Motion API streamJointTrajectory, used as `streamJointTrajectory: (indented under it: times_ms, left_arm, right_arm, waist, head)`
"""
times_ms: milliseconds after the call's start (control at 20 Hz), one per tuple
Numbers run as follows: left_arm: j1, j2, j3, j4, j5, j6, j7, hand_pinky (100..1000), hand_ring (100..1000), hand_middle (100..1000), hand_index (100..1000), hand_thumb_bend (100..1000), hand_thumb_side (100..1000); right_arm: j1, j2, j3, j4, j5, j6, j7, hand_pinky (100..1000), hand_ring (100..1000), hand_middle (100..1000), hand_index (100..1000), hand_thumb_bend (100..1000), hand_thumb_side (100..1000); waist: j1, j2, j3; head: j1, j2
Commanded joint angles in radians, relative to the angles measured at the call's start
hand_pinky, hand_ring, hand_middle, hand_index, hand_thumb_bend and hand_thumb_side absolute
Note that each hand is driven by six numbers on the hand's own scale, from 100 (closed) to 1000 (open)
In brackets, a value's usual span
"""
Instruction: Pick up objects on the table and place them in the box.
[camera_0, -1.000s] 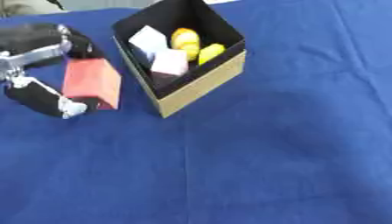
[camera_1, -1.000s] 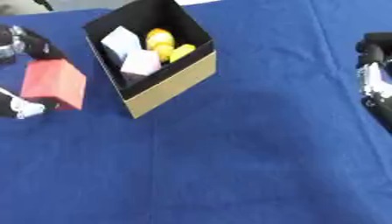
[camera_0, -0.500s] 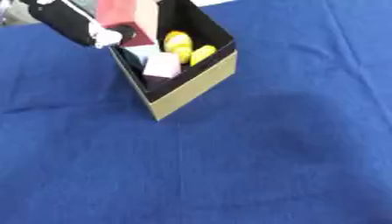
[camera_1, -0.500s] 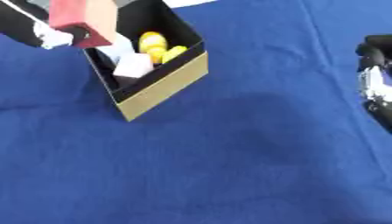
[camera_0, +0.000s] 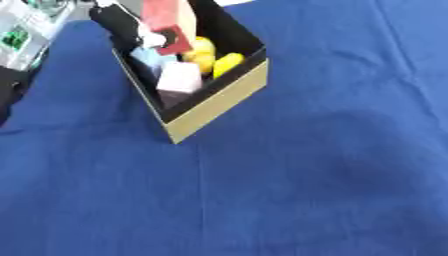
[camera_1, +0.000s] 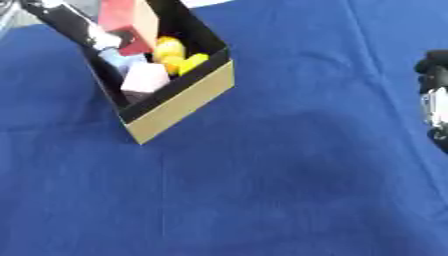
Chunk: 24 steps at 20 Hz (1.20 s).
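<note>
A black-lined cardboard box (camera_0: 219, 102) stands at the upper left on the blue cloth. Inside lie a pale pink block (camera_0: 179, 80), a light blue piece (camera_0: 147, 57) and yellow pieces (camera_0: 214, 60). My left hand (camera_0: 131, 27) reaches over the box's far left corner, shut on a red block (camera_0: 171, 20) held upright above the box's inside. My right hand (camera_1: 435, 95) shows only as a dark shape at the right edge of the right eye view; its fingers are not clear.
The blue cloth (camera_0: 306, 175) covers the table, with no loose objects showing on it. The white and green part at the upper left corner is my left arm.
My left hand carried the red block from above the cloth left of the box to over the box. The whole picture also shifted, so the camera moved.
</note>
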Motion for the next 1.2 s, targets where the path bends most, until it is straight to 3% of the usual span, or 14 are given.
streamJointTrajectory:
  times_ms: [50,150,350,550,750,950,1200]
  left_arm:
    - [-0.026,0.001,0.020,0.031,-0.052,-0.036,0.011,847,795,771,852,425,353]
    - [-0.027,-0.007,0.023,0.046,-0.071,-0.053,0.020,868,843,835,893,512,397]
    - [-0.021,-0.010,0.026,0.058,-0.095,-0.077,0.047,873,853,851,904,543,408]
    - [-0.011,-0.007,0.030,0.064,-0.073,-0.081,0.057,860,830,811,881,499,418]
    - [0.021,0.022,0.032,0.024,-0.023,-0.062,0.094,827,775,735,831,390,404]
    - [0.126,0.095,0.066,-0.197,0.101,-0.009,0.175,807,757,713,824,315,445]
    - [0.340,0.121,0.225,-0.585,0.345,0.150,0.378,785,745,703,832,278,478]
  right_arm:
    - [-0.010,-0.019,-0.004,-0.015,-0.013,-0.001,0.003,733,735,638,727,100,447]
    - [-0.012,-0.018,-0.003,-0.015,-0.014,-0.001,0.003,732,735,638,727,100,448]
    - [-0.013,-0.016,-0.002,-0.015,-0.017,0.002,0.004,732,735,638,727,100,450]
    - [-0.012,-0.014,-0.004,-0.015,-0.022,0.004,0.003,732,734,638,727,100,450]
    - [-0.009,-0.013,-0.006,-0.015,-0.026,0.005,0.004,733,735,638,727,100,444]
    - [-0.005,-0.021,-0.012,-0.015,-0.029,0.002,0.003,734,736,640,728,100,434]
    - [0.000,-0.024,-0.025,-0.015,-0.018,-0.003,-0.006,736,738,643,729,100,419]
  waist:
    - [-0.005,-0.018,-0.002]
    - [-0.005,-0.016,-0.003]
    - [-0.005,-0.019,0.001]
    - [-0.007,-0.029,0.004]
    - [-0.012,-0.047,0.014]
    - [-0.019,-0.069,0.043]
    - [-0.036,-0.088,0.080]
  head:
    - [0.008,-0.018]
    - [0.008,-0.020]
    - [0.004,-0.015]
    - [-0.002,-0.010]
    - [-0.010,0.001]
    - [-0.040,0.023]
    - [-0.071,0.048]
